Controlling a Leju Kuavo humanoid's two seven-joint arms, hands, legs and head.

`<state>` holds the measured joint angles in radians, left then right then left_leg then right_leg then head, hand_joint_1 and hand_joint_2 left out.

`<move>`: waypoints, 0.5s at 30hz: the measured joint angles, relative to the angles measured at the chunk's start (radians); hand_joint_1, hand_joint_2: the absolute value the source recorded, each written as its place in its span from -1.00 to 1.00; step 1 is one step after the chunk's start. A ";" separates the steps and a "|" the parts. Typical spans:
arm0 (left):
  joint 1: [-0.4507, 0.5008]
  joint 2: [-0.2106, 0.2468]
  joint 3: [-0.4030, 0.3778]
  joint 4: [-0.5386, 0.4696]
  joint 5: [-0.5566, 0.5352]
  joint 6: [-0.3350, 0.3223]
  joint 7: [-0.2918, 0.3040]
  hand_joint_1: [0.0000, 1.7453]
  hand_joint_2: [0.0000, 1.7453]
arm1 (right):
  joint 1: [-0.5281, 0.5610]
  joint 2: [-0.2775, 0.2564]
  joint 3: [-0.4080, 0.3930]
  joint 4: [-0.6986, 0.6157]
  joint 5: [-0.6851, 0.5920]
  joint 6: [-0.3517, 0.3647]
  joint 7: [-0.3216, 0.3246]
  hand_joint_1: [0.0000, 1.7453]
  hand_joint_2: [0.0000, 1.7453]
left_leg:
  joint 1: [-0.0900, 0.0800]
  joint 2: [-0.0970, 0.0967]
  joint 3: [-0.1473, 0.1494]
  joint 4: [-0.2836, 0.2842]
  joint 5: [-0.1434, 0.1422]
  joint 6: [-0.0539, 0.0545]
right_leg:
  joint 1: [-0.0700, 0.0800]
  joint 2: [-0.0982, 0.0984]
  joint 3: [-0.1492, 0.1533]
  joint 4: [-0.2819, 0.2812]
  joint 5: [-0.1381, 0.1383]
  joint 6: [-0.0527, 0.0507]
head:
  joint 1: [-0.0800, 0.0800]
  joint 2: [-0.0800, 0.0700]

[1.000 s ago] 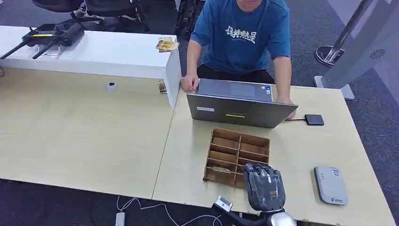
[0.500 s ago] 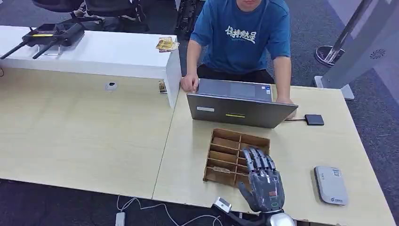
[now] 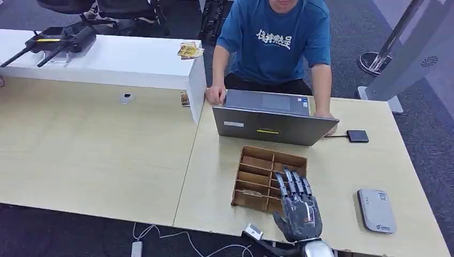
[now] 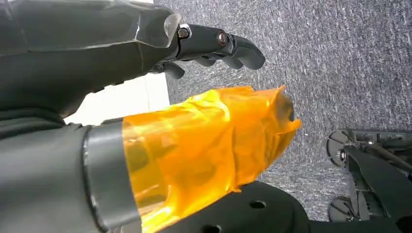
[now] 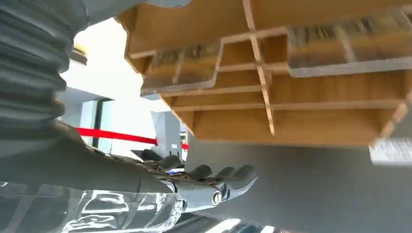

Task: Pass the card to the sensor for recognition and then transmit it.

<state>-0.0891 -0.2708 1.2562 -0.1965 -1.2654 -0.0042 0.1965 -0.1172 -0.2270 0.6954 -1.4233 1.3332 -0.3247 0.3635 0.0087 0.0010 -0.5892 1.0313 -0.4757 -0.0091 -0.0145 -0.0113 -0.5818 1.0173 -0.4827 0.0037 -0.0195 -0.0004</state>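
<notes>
The right hand [image 3: 297, 206], open and empty, is held over the wooden card tray's [image 3: 267, 160] near corner; fingertips could be caught on dividers, tipping the tray.

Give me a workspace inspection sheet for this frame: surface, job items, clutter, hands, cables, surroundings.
Surface: pale wooden table, bare on its left half.
Job's things: brown wooden compartment tray with clear cards in its slots; grey flat card sensor to its right.
Clutter: grey laptop, small black box, black controller with antennas on the white counter.
Hands: right hand over the tray's near right corner, fingers spread, holding nothing; left hand hangs over grey carpet, empty.
Cables: white lead and power strip below the table edge.
Surroundings: person in a blue shirt at the laptop.
</notes>
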 joint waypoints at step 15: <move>0.000 0.000 0.000 0.000 0.002 0.004 0.021 -1.00 -1.00 | 0.000 0.000 -0.009 0.024 0.010 0.000 0.025 -1.00 1.00 | 0.000 0.000 0.000 0.000 0.000 0.000 | 0.000 0.000 0.000 0.000 0.000 0.000 | 0.000 0.000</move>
<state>-0.0894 -0.2712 1.2562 -0.1965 -1.2638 0.0000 0.2171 -0.1170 -0.2274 0.6863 -1.3993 1.3431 -0.3250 0.3883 0.0087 0.0011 -0.5892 1.0313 -0.4757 -0.0091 -0.0145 -0.0112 -0.5819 1.0173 -0.4828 0.0037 -0.0195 -0.0004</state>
